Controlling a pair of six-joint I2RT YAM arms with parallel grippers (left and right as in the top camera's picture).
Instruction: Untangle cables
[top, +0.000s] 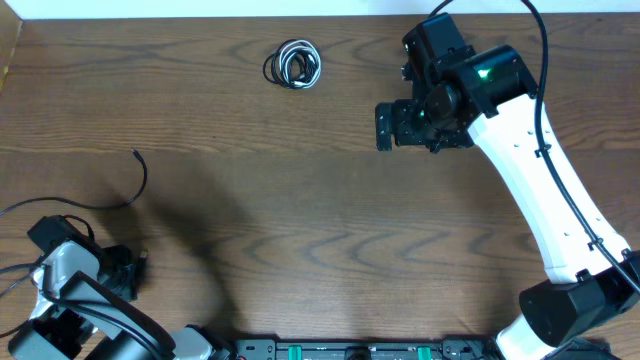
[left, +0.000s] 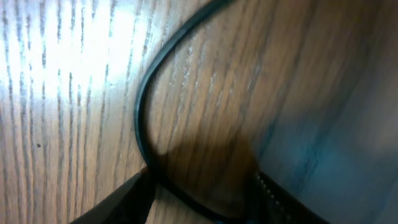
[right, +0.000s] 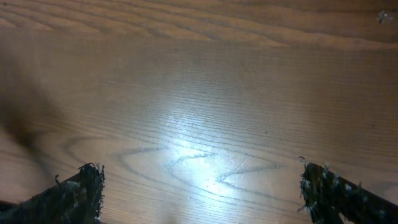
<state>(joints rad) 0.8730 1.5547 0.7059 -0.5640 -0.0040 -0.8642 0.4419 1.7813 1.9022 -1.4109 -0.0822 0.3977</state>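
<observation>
A small coiled black-and-white cable bundle (top: 293, 65) lies at the far middle of the table. A separate thin black cable (top: 140, 185) lies at the left, curving from its end plug toward the table's left edge. My left gripper (top: 135, 270) is low at the front left, its fingers (left: 202, 202) apart. A thin black cable (left: 142, 106) curves on the wood and runs between them, close to the left finger. My right gripper (top: 385, 128) hovers right of the bundle. It is wide open and empty (right: 199, 186) over bare wood.
Thick black cords (top: 545, 60) run from the right arm and from the left arm (top: 20, 275). The table's far edge (top: 200, 15) is just behind the bundle. A black rail (top: 350, 350) lines the front edge.
</observation>
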